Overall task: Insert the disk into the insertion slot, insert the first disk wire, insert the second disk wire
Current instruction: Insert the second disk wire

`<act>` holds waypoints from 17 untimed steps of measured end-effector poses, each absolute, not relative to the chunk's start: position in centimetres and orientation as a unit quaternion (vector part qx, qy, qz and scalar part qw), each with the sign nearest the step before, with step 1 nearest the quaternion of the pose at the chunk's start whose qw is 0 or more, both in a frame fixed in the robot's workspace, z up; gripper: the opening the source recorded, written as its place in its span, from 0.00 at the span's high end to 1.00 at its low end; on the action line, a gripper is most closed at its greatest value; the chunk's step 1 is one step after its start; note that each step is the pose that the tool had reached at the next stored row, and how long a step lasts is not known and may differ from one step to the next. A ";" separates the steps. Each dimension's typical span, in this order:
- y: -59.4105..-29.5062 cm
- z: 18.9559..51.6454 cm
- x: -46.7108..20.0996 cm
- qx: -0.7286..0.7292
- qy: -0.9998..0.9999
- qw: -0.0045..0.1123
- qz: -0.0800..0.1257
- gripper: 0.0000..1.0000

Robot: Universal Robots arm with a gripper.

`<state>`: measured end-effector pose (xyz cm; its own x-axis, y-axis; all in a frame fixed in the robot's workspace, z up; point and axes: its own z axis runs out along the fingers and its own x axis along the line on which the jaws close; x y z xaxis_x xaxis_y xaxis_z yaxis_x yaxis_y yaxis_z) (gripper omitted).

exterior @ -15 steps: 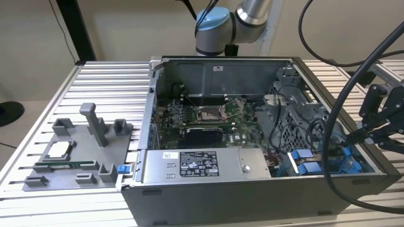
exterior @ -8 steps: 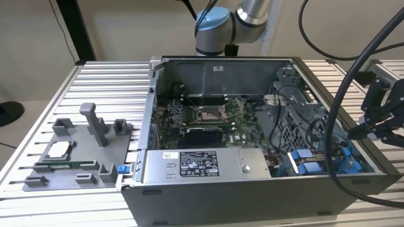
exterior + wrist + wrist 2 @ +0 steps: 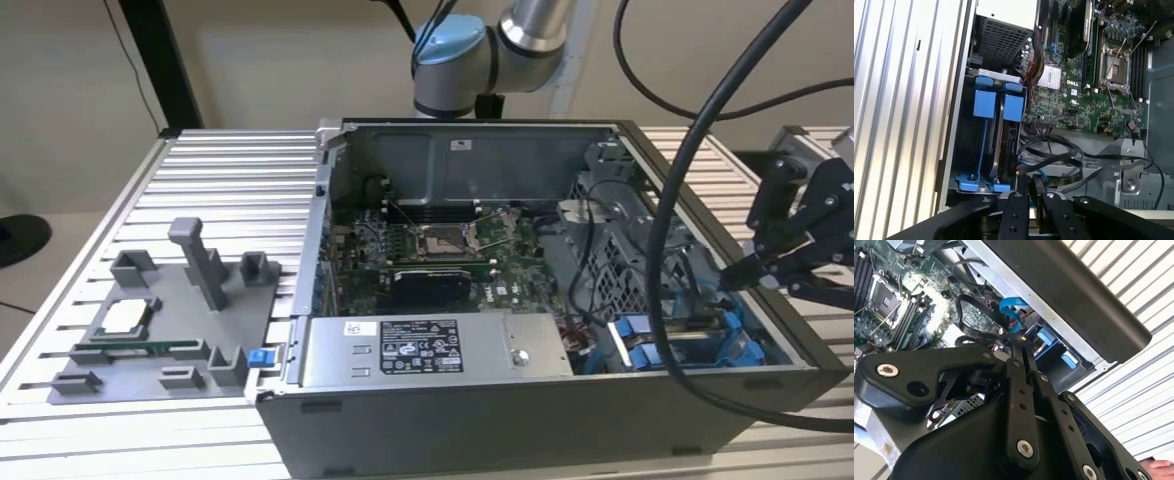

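"Where was the flat silver-grey disk (image 3: pixel 1008 142) in its blue frame?"

"Down in the grey metal insertion slot (image 3: pixel 982 145) with blue rails. The black pincer (image 3: pixel 1027 176) hung just beside it, fingers pressed together. I reckoned it might snag those looped black cables (image 3: pixel 1054 150)."

Noted silver arm (image 3: pixel 531 25) with blue-capped joint (image 3: pixel 451 45) at top middle of exterior view; found black pincer (image 3: pixel 737 278) at the exterior view's right edge, body held high, tips angled down and toward the exterior view's left; in both wrist views, looked along pincer (image 3: pixel 1021 347) (image 3: pixel 1026 179) from behind; recorded two long black fingers (image 3: pixel 1015 390) (image 3: pixel 1016 210), studded with bolts, drawn together to a narrow point, barely a slit between them; logged broad black linkage plates (image 3: pixel 904 375) (image 3: pixel 1114 215) fanning out from the finger bases on either side.
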<state>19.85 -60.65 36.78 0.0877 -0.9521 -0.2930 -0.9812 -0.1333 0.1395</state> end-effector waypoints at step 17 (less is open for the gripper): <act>-60.5 37.6 15.0 -0.738 0.656 0.053 0.151 1.00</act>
